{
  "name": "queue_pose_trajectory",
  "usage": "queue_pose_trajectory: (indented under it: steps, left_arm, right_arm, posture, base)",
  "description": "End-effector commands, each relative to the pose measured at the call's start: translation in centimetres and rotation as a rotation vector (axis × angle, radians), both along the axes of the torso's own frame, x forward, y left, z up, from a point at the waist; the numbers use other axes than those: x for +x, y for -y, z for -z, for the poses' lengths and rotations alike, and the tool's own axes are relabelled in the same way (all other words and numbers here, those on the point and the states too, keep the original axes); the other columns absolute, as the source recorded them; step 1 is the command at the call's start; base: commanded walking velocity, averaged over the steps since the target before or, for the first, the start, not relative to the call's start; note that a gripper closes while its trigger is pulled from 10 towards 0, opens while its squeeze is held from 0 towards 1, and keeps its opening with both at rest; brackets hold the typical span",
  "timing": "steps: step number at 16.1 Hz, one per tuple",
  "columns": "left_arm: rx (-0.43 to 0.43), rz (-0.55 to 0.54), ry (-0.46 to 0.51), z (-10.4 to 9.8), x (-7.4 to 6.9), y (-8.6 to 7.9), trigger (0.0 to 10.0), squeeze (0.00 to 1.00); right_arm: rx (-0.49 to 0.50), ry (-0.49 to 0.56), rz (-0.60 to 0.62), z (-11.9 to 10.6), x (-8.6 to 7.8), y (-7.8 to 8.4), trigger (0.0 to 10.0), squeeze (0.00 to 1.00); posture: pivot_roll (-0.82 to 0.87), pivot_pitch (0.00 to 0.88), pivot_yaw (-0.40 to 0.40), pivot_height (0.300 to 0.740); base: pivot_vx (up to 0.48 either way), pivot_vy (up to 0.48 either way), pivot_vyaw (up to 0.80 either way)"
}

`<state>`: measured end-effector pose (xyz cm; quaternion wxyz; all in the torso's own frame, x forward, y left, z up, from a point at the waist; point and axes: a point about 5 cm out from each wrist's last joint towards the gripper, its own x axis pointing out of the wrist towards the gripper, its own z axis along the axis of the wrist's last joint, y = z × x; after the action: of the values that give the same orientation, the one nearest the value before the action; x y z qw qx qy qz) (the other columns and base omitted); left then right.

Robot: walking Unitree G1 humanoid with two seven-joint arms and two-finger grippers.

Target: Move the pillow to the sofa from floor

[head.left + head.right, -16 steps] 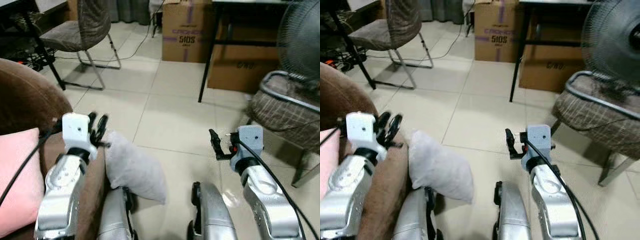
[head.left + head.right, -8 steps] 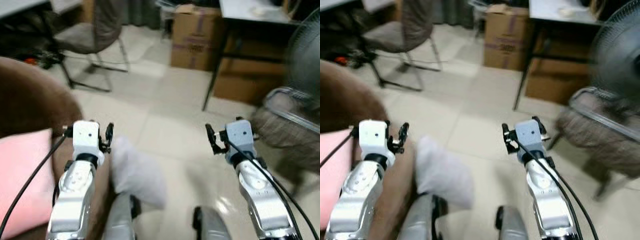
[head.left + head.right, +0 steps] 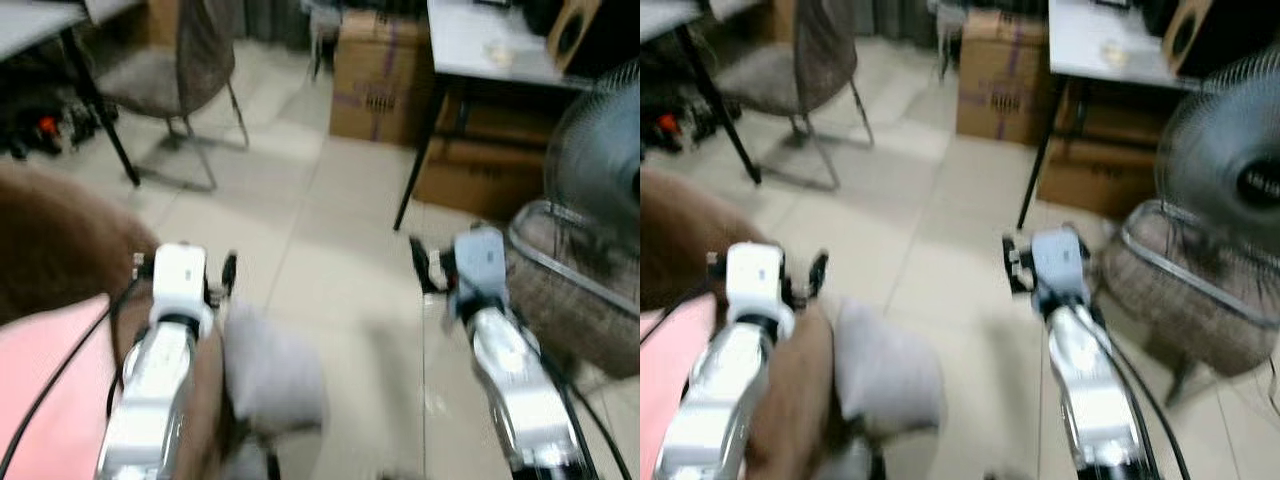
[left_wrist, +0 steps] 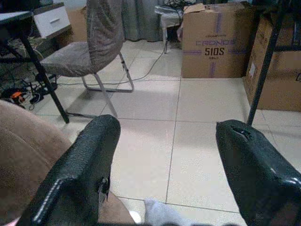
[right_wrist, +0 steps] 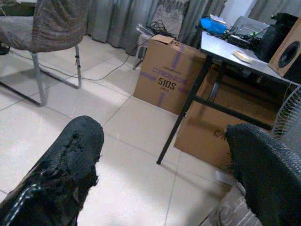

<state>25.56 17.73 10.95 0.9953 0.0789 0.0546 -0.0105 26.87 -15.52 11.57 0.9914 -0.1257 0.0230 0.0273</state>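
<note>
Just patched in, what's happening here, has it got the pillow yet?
Not yet. The grey pillow lies on the tiled floor, leaning against the brown sofa, where a pink cushion sits. The left hand is raised well above the pillow, fingers open and holding nothing. The right hand is raised over bare floor, also open and empty. The head views are blurred.

Two pillows are counted: one grey pillow (image 3: 270,368) on the near floor and one pink pillow (image 3: 45,400) on the brown sofa (image 3: 60,250) at near left. Two cardboard boxes are seen far off, one (image 3: 378,75) left of the other (image 3: 480,175). Two chairs (image 3: 175,70), two tables (image 3: 490,50) and one fan (image 3: 600,150) are counted.
</note>
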Motion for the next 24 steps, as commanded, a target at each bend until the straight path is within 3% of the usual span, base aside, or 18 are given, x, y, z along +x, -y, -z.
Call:
queue_pose_trajectory:
  steps: [1, 5, 8, 10, 12, 14, 18, 24]
  left_arm:
    - [0.009, 0.018, -0.017, 0.4, 0.2, 0.3, 10.0, 1.00]
    - [-0.008, 0.023, -0.006, 0.2, 0.2, 0.4, 10.0, 1.00]
    - [-0.014, 0.012, -0.008, 0.2, 0.1, 0.3, 10.0, 1.00]
    - [0.004, 0.009, -0.001, 0.1, 0.2, 0.3, 10.0, 1.00]
    - [-0.016, -0.001, 0.008, -0.1, 0.5, 0.4, 10.0, 1.00]
    - [-0.014, -0.001, 0.008, -0.1, 0.7, 0.4, 10.0, 1.00]
    - [0.007, 0.000, 0.011, -0.3, 1.0, 0.3, 10.0, 1.00]
    - [0.022, 0.008, 0.008, -0.3, 1.5, 0.1, 10.0, 1.00]
  right_arm:
    - [-0.013, 0.008, 0.014, -0.2, -0.2, 0.3, 10.0, 0.00]
    - [-0.062, -0.008, 0.006, 0.0, -0.7, 0.5, 10.0, 0.00]
    - [0.053, -0.021, 0.045, 0.1, -0.2, 0.3, 10.0, 0.00]
    - [0.051, -0.024, 0.036, 0.1, 0.1, 0.2, 10.0, 0.00]
    - [0.033, -0.021, 0.075, 0.1, 0.3, 0.5, 10.0, 0.00]
    - [0.079, -0.039, 0.077, 0.3, 0.6, 0.7, 10.0, 0.00]
    - [0.093, -0.056, 0.020, 0.4, 0.8, 0.1, 10.0, 0.00]
    - [0.127, -0.043, 0.033, 0.2, 0.9, 0.0, 10.0, 0.00]
  posture:
    - [-0.06, 0.000, -0.001, 0.740]
    - [-0.06, 0.000, -0.009, 0.740]
    - [-0.05, 0.000, -0.022, 0.740]
    - [-0.05, 0.000, -0.027, 0.740]
    - [-0.05, 0.000, -0.028, 0.740]
    - [-0.04, 0.000, -0.030, 0.740]
    - [-0.04, 0.000, -0.028, 0.740]
    - [-0.04, 0.000, -0.014, 0.740]
  base:
    - [0.000, 0.000, 0.00]
    - [0.000, 0.000, 0.00]
    - [0.000, 0.000, 0.00]
    - [0.000, 0.000, 0.00]
    - [0.000, -0.366, 0.00]
    - [0.000, -0.446, 0.00]
    - [0.000, -0.375, 0.00]
    - [0.000, -0.330, 0.00]
